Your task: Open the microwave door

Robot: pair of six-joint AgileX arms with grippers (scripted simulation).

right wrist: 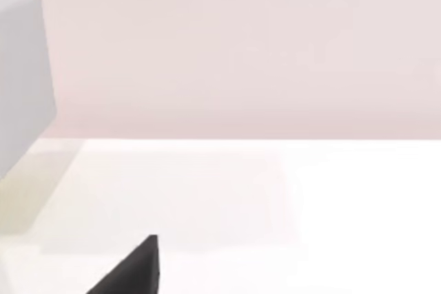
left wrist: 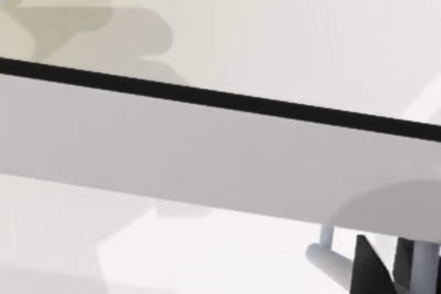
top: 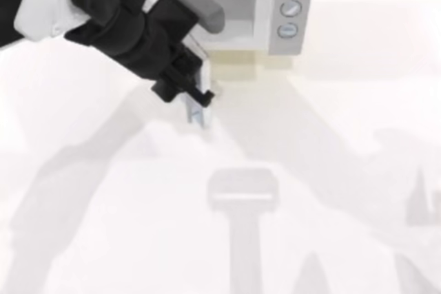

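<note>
Top view: the microwave (top: 275, 15) sits at the table's (top: 331, 170) far edge, near the middle. The microwave door (top: 196, 77) is swung well out, the cavity exposed. The left claw (top: 193, 98) is at the door's free edge, apparently clenched on its handle (left wrist: 331, 266). The opening step looks nearly done; next, a little more outward swing, then release. The right claw (right wrist: 131, 270) is parked; its state cannot be told.
</note>
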